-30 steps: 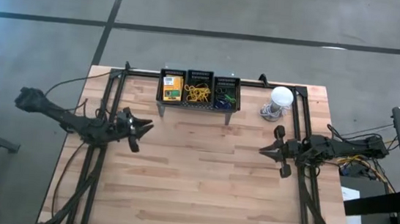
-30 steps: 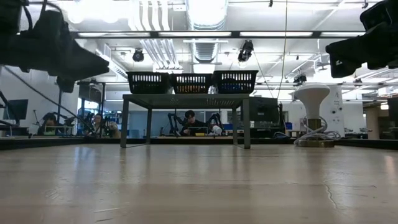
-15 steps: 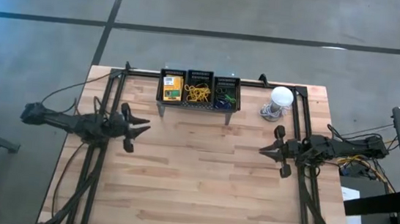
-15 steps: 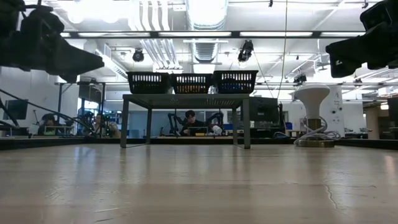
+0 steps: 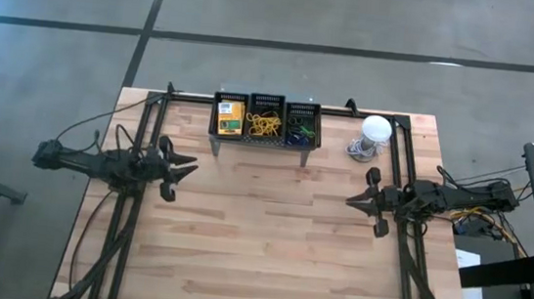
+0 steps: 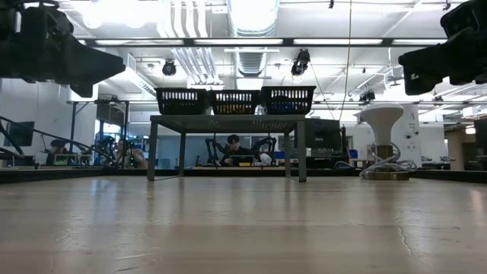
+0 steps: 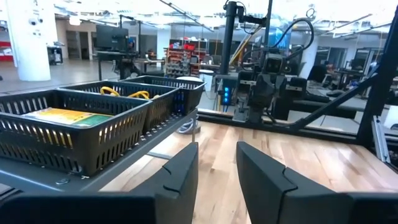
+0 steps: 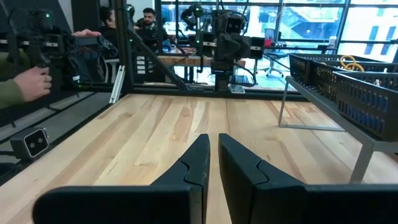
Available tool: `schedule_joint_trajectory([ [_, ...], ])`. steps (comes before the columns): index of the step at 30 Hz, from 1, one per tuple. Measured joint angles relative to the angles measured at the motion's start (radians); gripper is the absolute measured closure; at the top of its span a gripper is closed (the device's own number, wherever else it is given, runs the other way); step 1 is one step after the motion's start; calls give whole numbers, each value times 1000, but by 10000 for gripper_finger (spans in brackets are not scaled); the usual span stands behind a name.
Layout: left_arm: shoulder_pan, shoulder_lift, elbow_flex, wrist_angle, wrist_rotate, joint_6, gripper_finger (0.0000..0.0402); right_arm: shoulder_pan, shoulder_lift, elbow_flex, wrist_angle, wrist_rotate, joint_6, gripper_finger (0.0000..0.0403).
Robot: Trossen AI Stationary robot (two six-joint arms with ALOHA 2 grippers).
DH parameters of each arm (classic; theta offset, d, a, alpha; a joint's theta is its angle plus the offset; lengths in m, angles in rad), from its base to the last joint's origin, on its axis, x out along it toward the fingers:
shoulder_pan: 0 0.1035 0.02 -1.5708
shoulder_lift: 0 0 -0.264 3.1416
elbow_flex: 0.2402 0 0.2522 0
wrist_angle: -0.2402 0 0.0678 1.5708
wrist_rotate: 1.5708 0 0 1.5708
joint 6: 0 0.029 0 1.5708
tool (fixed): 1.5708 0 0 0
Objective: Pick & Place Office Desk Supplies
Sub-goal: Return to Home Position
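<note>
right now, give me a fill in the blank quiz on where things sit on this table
The yellow rubber bands lie in the ____ of three black baskets.
The crayon box lies in the ____ one.
The white bulb stands nearer the ____ arm.
The left gripper and right gripper hover over the table, holding ____.
Missing: middle; left; right; nothing

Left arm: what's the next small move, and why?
Probably just shut the left claw and park that arm. It hangs open and empty over the left of the light wooden table, where no loose supplies show; the yellow-and-green crayon box and yellow rubber bands lie in the black mesh baskets. The right claw sits shut and empty on the right.
</note>
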Motion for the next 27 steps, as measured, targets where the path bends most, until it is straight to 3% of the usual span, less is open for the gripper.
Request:
schedule_joint_trajectory([
  [27,0,17,0,4,-4,7,288,0,0,0,0,0,0,371],
])
